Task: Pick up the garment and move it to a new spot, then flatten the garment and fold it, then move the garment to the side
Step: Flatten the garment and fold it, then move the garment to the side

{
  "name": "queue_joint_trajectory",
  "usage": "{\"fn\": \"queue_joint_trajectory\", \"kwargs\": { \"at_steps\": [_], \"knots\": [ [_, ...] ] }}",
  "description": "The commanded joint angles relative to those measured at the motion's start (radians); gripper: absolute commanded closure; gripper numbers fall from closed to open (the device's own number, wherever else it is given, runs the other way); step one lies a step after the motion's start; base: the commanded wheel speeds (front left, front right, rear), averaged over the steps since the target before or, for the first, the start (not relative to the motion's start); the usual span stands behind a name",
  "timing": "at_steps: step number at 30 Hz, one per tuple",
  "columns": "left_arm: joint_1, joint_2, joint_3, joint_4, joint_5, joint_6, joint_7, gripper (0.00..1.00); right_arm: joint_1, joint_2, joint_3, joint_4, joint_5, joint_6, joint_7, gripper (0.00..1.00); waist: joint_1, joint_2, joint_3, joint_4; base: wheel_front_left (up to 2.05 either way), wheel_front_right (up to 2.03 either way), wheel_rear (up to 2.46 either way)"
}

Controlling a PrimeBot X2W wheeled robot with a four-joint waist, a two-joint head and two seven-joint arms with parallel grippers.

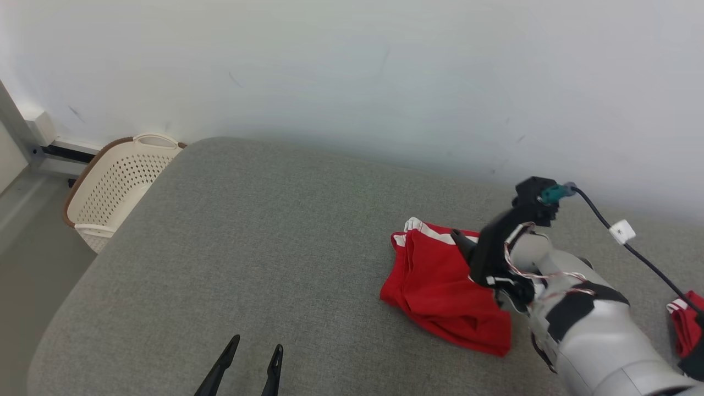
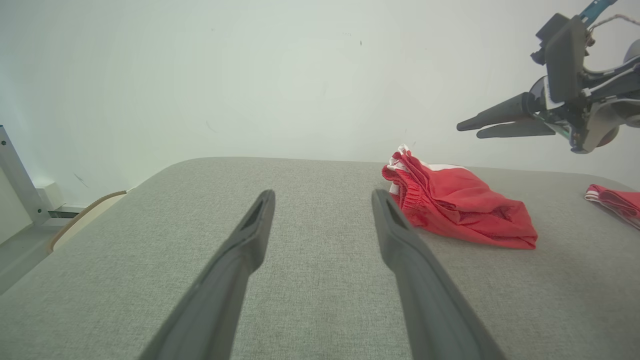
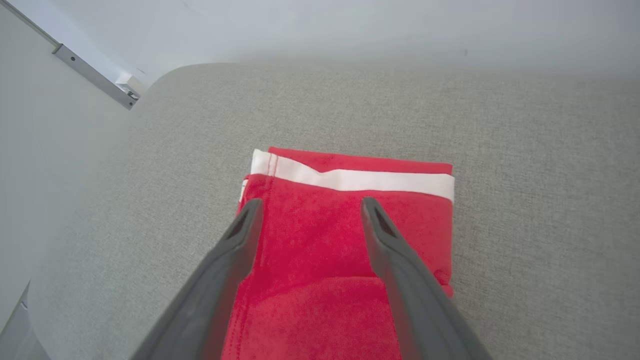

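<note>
The garment [image 1: 440, 280] is red with a white stripe, folded into a loose, rumpled rectangle right of the middle of the grey padded table [image 1: 247, 247]. My right gripper [image 1: 459, 242] hangs open in the air above it, nothing between its fingers. In the right wrist view that gripper [image 3: 311, 204] points down at the garment [image 3: 415, 220], whose white band lies across the top. My left gripper [image 1: 253, 355] stands open and empty near the front edge. The left wrist view shows this gripper [image 2: 322, 200] low over bare table, the garment [image 2: 460, 205] ahead to its right, and the right gripper [image 2: 470, 129] high above.
A second red and white cloth [image 1: 687, 324] lies at the table's right edge, partly behind my right arm; it is also in the left wrist view [image 2: 615, 200]. A cream perforated laundry basket [image 1: 115, 181] stands on the floor past the table's far left corner. A white wall runs behind.
</note>
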Motion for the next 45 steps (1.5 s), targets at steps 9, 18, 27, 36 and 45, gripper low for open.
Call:
{"fn": "queue_joint_trajectory", "kwargs": {
  "at_steps": [9,18,27,36,45],
  "knots": [
    [0.015,-0.001,-0.006,0.001,0.004,0.002,-0.003,0.0,0.098,-0.084,-0.126,0.003,-0.141,-0.002,0.008,0.0,0.0,0.0,0.004,0.001,0.0,0.0,0.0],
    [0.018,0.005,-0.009,0.002,-0.003,0.004,-0.003,0.0,0.144,-0.047,-0.321,0.004,-0.303,-0.003,0.07,0.0,0.0,0.0,0.004,-0.011,0.0,0.0,0.0],
    [-0.004,0.002,-0.033,0.013,-0.002,-0.005,-0.002,0.0,0.156,-0.035,-0.53,0.004,-0.496,-0.003,0.136,0.0,0.0,0.0,0.021,0.025,0.0,0.0,0.0],
    [-0.021,0.003,-0.045,0.017,-0.007,-0.007,-0.002,0.0,0.139,-0.029,-0.771,0.004,-0.733,-0.003,0.174,0.0,0.0,0.0,0.057,0.069,0.0,0.0,0.0],
    [-0.031,-0.004,-0.051,0.019,-0.007,-0.005,-0.002,0.0,0.147,0.006,-0.96,-0.051,-0.931,-0.003,0.222,0.0,0.0,0.0,0.091,0.087,0.0,0.0,0.0]
  ]
}}
